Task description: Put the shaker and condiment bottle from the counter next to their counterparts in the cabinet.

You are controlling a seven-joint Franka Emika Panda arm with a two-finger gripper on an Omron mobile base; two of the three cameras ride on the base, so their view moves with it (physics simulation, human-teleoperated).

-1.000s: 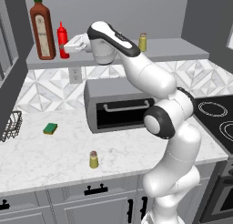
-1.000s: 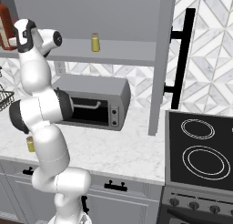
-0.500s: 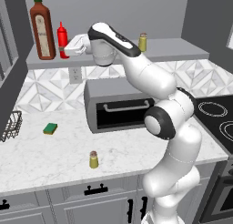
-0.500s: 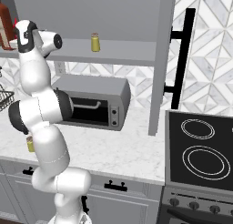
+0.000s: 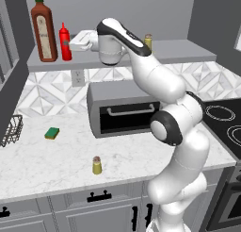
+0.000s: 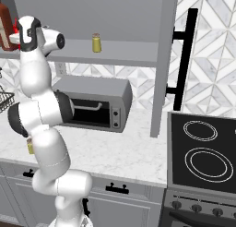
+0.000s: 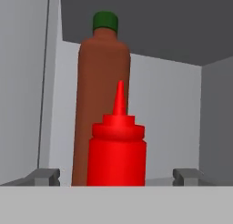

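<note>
The red condiment bottle (image 5: 65,42) (image 7: 117,150) stands upright on the cabinet shelf (image 5: 188,49), right beside the tall brown green-capped bottle (image 5: 44,30) (image 7: 102,82). My gripper (image 5: 73,44) (image 7: 117,177) is open around the red bottle, with a gap between each fingertip (image 7: 45,176) and the bottle. One yellow-olive shaker (image 5: 97,165) stands on the marble counter (image 5: 47,160) near its front edge. Its look-alike shaker (image 5: 148,41) (image 6: 96,42) stands further right on the shelf.
A grey oven (image 5: 124,108) sits on the counter under the shelf. A green sponge (image 5: 52,132) and a wire basket (image 5: 12,129) lie at the left. A black stove (image 6: 203,147) is to the right, past the cabinet's side wall (image 6: 159,60).
The jaws have spread wide and let go of the red bottle, which stays standing on the shelf. The arm has barely moved.
</note>
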